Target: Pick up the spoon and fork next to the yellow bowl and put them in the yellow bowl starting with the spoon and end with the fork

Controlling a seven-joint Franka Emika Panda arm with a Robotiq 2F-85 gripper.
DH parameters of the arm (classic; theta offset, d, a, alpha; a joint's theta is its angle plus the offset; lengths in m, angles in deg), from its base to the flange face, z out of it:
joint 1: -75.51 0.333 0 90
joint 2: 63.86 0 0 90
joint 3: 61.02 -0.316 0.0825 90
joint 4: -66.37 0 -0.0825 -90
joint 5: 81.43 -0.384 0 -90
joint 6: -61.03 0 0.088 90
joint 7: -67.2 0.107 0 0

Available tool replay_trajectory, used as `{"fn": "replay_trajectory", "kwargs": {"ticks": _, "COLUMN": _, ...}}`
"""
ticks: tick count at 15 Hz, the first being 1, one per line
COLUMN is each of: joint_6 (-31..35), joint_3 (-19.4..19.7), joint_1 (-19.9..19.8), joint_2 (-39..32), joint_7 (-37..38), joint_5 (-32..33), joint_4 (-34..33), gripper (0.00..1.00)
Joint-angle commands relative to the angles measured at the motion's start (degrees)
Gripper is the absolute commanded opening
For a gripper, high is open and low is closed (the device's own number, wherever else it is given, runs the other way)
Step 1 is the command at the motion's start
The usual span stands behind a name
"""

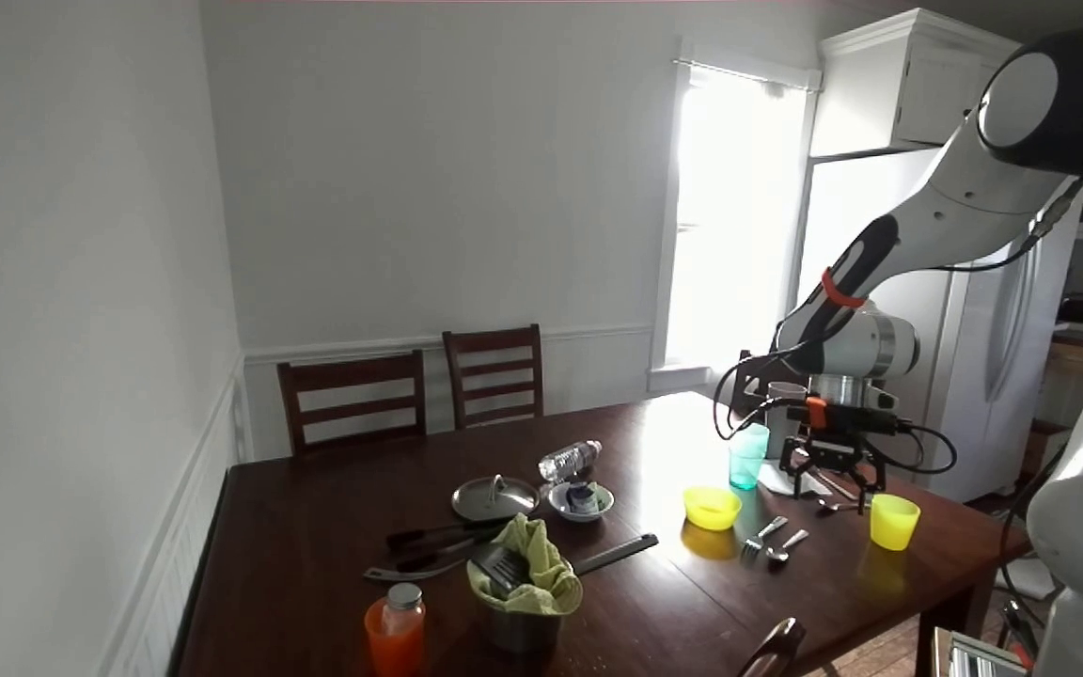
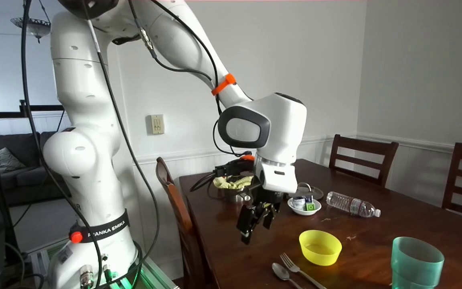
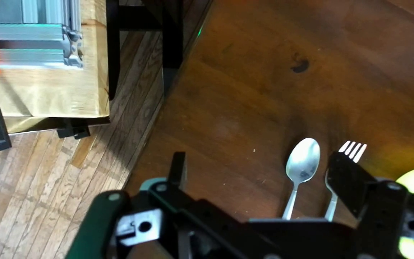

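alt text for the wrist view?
Open gripper above a dark table, where a spoon and a fork lie side by side, the fork partly behind the gripper. A yellow bowl is cut off at the right edge; wood floor shows at left.

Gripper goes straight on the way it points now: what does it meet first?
Probably the tabletop beside the spoon: the gripper points down. Depth is unclear, though; in the wrist view the spoon shows between the open fingers, so it could be clipped.
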Motion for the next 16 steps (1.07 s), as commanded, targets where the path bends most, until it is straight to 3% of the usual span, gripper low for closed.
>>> {"fn": "replay_trajectory", "kwargs": {"ticks": 1, "joint_6": 1.6, "joint_3": 2.6, "joint_1": 1.9, "joint_2": -3.6, "joint_7": 4.9, "joint_5": 0.0, "joint_4": -1.8, "gripper": 1.00}}
{"fn": "replay_trajectory", "kwargs": {"ticks": 9, "joint_6": 11.8, "joint_3": 4.3, "joint_1": 4.0, "joint_2": -16.3, "joint_7": 2.6, "joint_5": -2.0, "joint_4": -7.4, "gripper": 1.00}}
{"fn": "replay_trajectory", "kwargs": {"ticks": 16, "joint_6": 12.9, "joint_3": 1.4, "joint_1": 2.0, "joint_2": -24.4, "joint_7": -3.8, "joint_5": -12.8, "joint_4": -12.3, "gripper": 1.00}}
